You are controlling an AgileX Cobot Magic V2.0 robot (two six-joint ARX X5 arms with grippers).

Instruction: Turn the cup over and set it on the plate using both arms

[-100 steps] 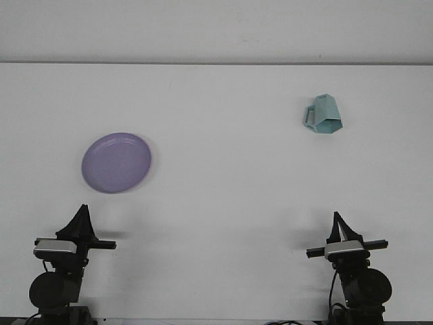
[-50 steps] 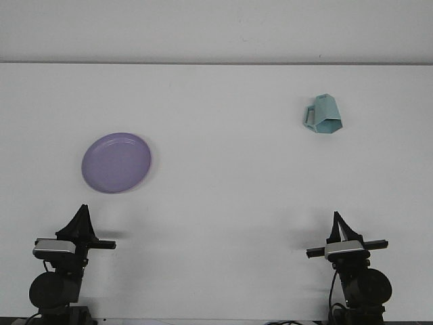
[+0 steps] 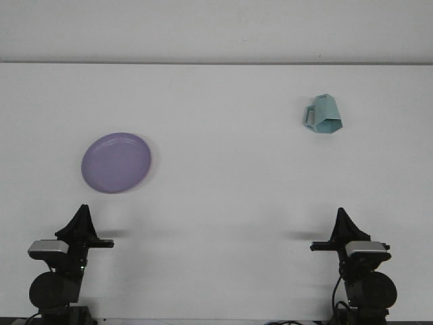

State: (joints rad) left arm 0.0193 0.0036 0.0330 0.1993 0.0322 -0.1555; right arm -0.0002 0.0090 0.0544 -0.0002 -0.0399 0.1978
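Teal cup (image 3: 323,114) lies on its side on the white table (image 3: 223,176), far right, well apart from the right gripper (image 3: 342,215) near the front edge. Purple plate (image 3: 116,162) sits left, nearer the left gripper (image 3: 82,211). Finger state of both: closed. No legible writing.

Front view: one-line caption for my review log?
Teal cup far right, purple plate left on white table; both arms near edge.

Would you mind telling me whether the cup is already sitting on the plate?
No, the teal cup sits on the bare table at the far right, well apart from the purple plate on the left.
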